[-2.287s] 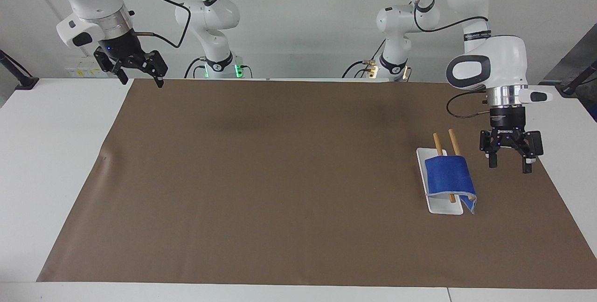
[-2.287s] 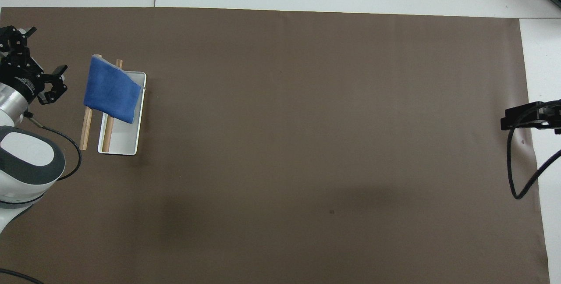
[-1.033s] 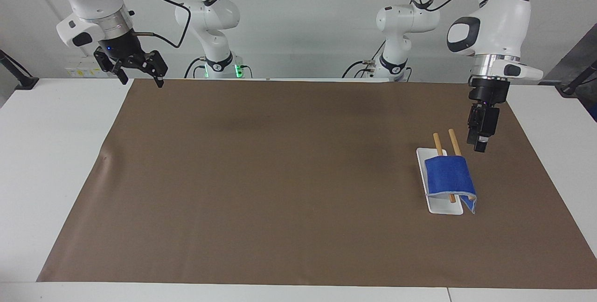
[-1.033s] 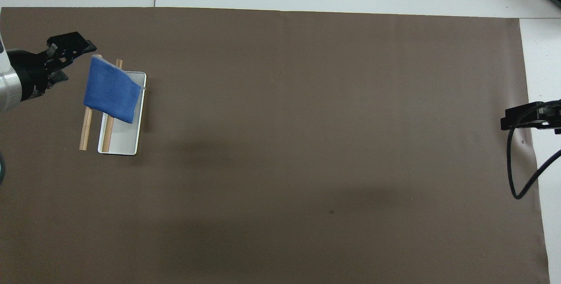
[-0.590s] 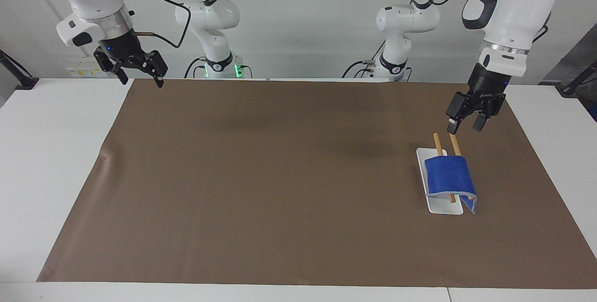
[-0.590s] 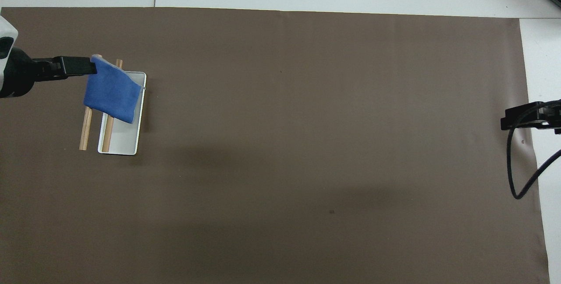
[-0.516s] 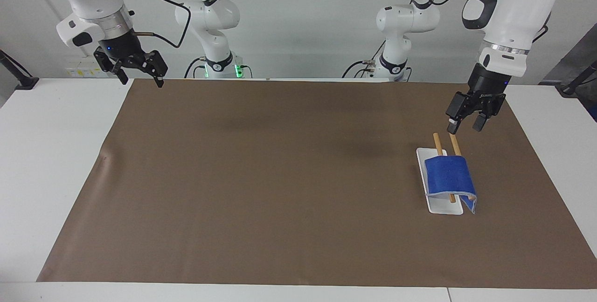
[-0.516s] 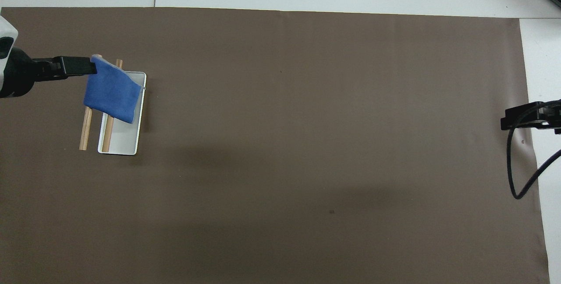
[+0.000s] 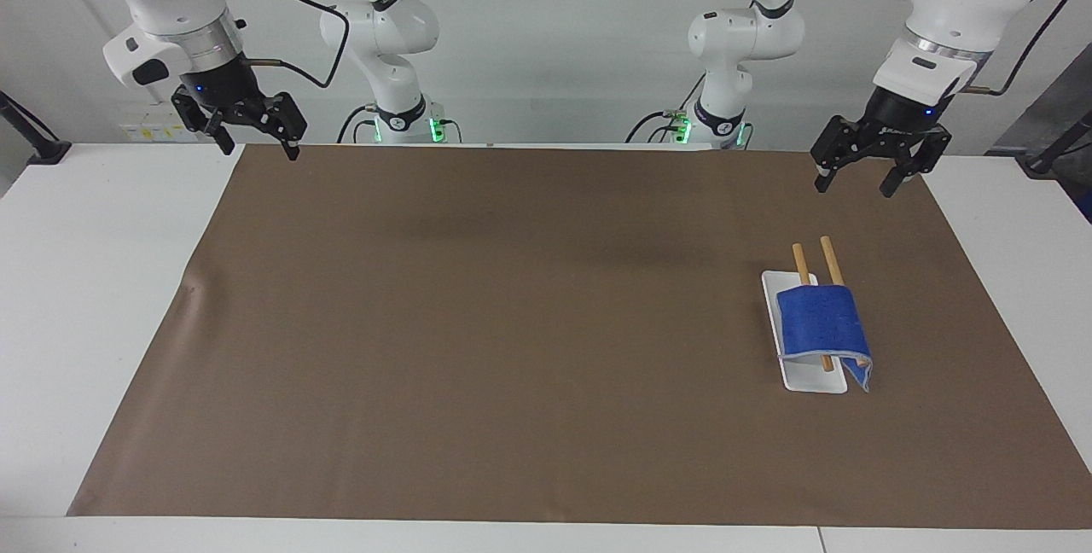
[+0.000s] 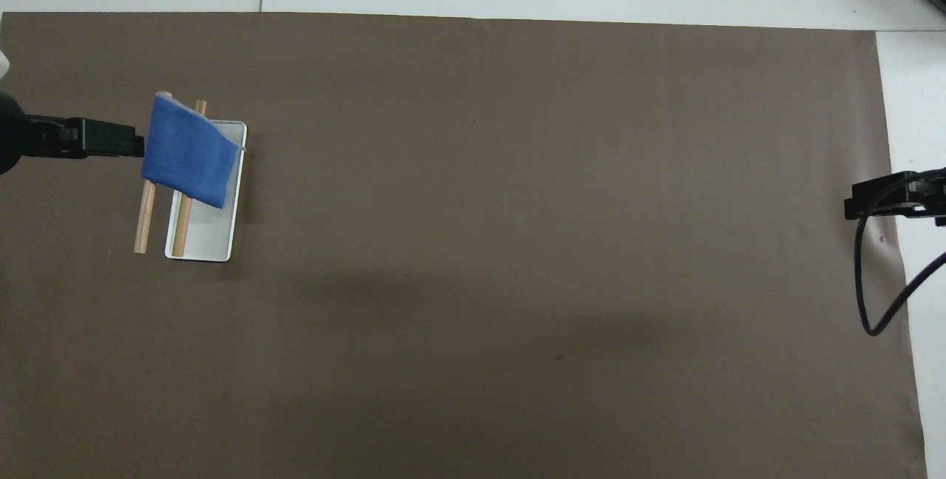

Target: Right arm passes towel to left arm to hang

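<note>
Towel (image 9: 823,327) draped over rack (image 9: 802,378) — left gripper (image 9: 870,177) wide-spread, seemingly well above; right gripper (image 9: 253,136) likewise spread.

Brown mat (image 9: 478,323), white-based rack (image 9: 798,378)

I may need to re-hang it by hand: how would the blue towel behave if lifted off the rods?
The towel would likely go limp: it already sags over both wooden rods, one edge drooping past the white base. It looks thin, so probably light. It may drag on the rods and nudge the small rack.
</note>
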You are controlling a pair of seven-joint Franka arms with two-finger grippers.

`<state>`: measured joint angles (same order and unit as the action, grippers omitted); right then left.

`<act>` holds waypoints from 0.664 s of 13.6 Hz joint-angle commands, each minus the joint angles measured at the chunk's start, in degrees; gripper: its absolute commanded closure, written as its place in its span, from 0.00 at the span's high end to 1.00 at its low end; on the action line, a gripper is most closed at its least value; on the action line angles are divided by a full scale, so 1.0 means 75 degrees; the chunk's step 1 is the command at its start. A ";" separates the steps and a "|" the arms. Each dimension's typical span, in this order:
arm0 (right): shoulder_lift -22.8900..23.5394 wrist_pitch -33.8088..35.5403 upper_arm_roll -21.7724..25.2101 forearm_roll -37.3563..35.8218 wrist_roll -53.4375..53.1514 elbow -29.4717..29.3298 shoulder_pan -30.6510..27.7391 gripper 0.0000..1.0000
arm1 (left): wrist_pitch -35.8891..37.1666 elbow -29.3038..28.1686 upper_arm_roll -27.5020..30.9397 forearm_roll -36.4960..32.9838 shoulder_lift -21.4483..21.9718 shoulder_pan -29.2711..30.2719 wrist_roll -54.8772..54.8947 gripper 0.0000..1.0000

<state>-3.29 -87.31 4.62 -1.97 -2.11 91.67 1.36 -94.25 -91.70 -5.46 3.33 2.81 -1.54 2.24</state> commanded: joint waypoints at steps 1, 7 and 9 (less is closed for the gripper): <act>-0.0124 0.0098 0.0017 -0.0018 0.0129 0.0094 -0.0017 1.00 | 0.0927 0.0682 0.0131 -0.0326 -0.0233 -0.0088 0.0367 1.00; -0.0124 0.0098 0.0017 -0.0018 0.0129 0.0094 -0.0017 1.00 | 0.1270 0.0848 0.0398 -0.0362 -0.0328 -0.0273 0.0686 1.00; -0.0124 0.0098 0.0017 -0.0018 0.0129 0.0094 -0.0017 1.00 | 0.1294 0.0836 0.0798 -0.0466 -0.0293 -0.0754 0.0569 1.00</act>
<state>-3.29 -87.31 4.62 -1.97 -2.11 91.67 1.36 -86.69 -87.47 -2.34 1.82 1.37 -3.75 6.67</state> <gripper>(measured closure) 0.000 0.000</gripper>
